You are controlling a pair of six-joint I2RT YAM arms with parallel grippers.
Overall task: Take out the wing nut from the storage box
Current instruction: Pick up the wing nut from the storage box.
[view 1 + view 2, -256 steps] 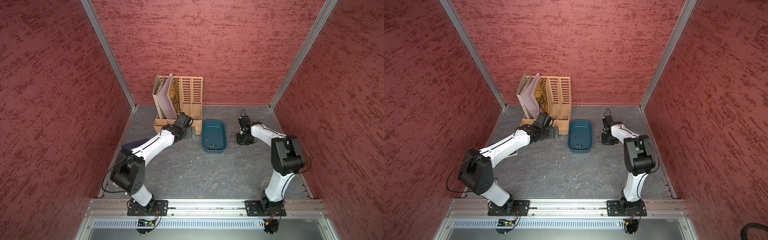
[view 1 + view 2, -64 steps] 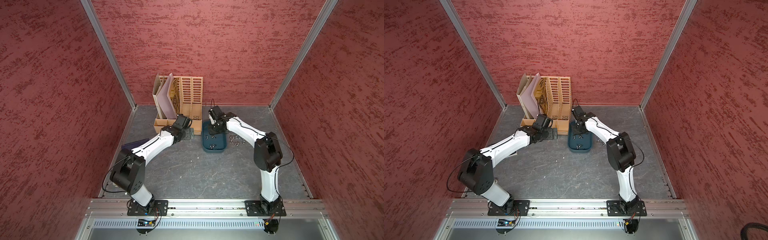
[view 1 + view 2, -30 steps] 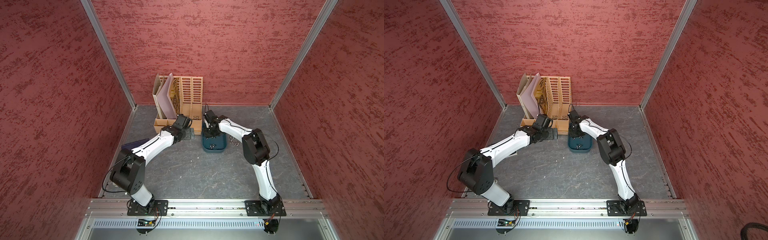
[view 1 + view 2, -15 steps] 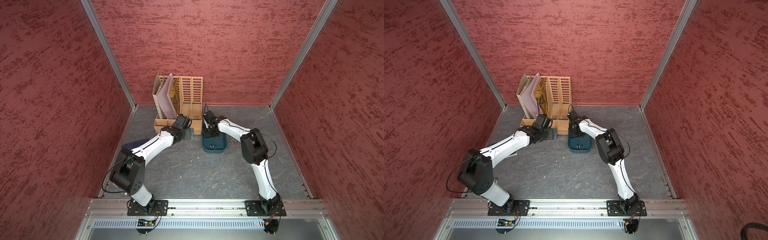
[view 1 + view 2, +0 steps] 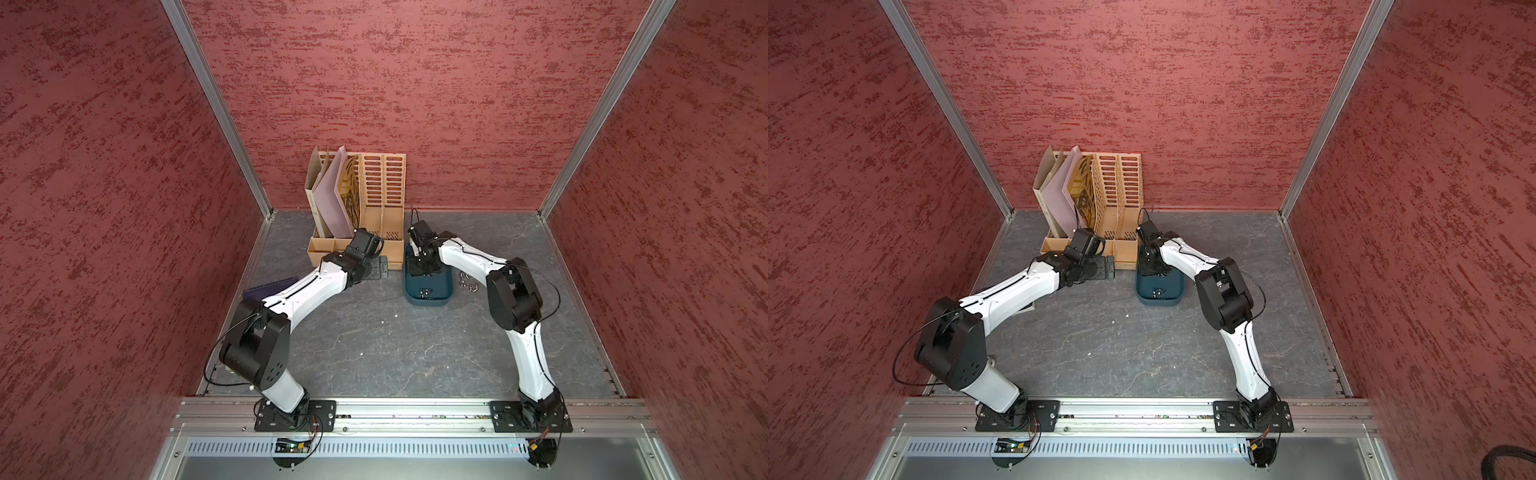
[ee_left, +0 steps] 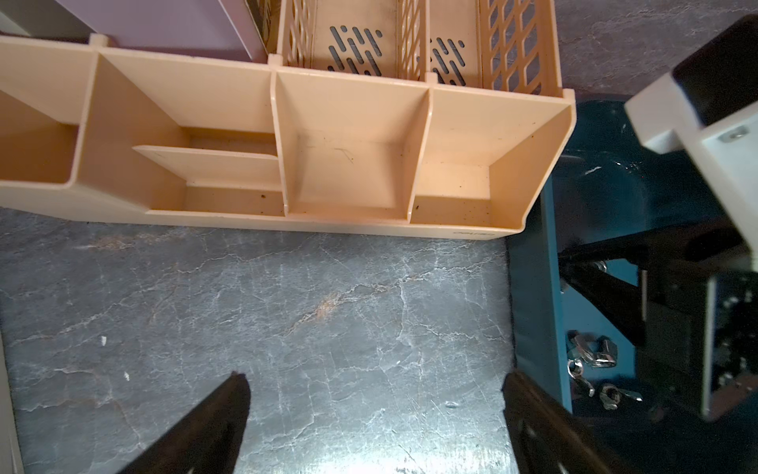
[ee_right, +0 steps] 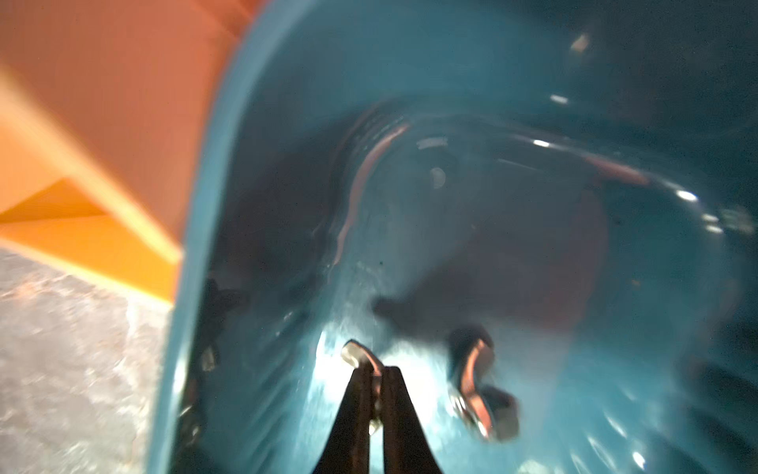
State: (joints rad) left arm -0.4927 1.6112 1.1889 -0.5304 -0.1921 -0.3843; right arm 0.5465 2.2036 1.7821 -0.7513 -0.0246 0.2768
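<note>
Reaching right tool (image 7: 379, 371) into storage box (image 5: 429, 301) after sitting right of it earlier; clenching on wing nut (image 7: 357, 353) inside box's far end, toward bench (image 5: 374, 345) back edge. Hovering left tool (image 6: 375, 379) released over bench beside organiser (image 6: 352, 86).

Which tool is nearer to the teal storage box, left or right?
Right. The right tool is inside the storage box, shut on a wing nut; the left tool hovers open over the table beside it.

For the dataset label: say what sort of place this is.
Probably a robot test booth: left arm and right arm bolted to a metal rail, red textured walls enclosing a grey tabletop.
</note>
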